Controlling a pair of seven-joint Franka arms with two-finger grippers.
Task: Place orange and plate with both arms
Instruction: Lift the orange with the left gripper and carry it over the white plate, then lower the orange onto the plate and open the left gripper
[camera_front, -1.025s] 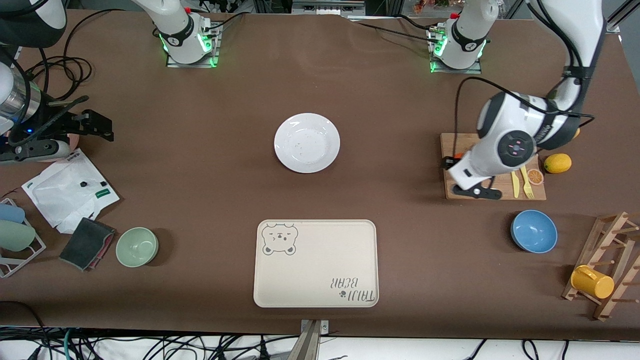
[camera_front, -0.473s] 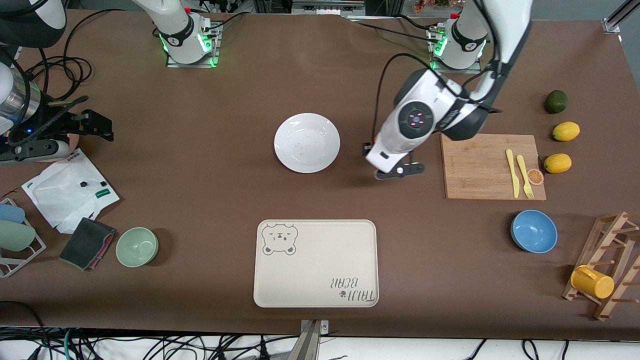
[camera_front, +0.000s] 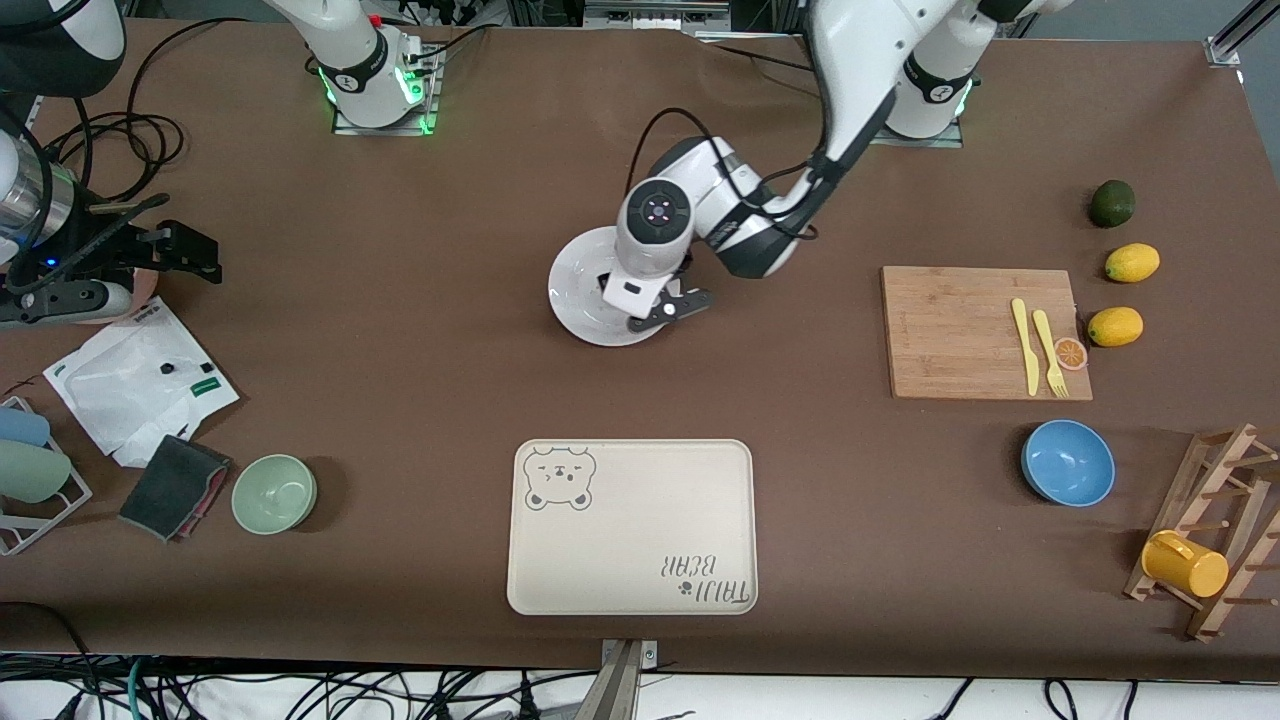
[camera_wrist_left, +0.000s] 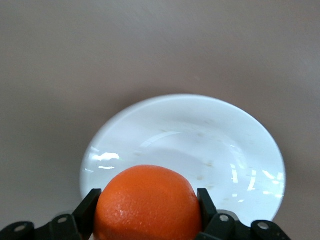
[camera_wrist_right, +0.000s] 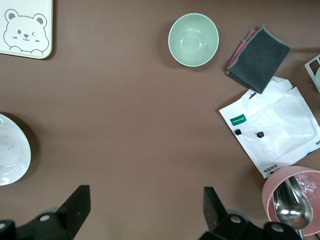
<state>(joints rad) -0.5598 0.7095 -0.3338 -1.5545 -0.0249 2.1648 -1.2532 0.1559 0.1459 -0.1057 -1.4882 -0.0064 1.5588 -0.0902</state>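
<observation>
The white plate lies at the table's middle. My left gripper hangs over the plate's edge toward the left arm's end. It is shut on the orange, which fills the space between the fingers of the left gripper in the left wrist view, above the plate. In the front view the hand hides the orange. My right gripper waits open and empty over the right arm's end of the table. Its wrist view shows the gripper above bare table, with the plate off to the left side of the view.
The cream bear tray lies nearer the front camera than the plate. A cutting board with yellow cutlery, two lemons, a blue bowl and a mug rack are at the left arm's end. A green bowl, grey cloth and white bag are at the right arm's end.
My left arm has swung from the cutting board across the table to over the plate. The right arm has not moved.
</observation>
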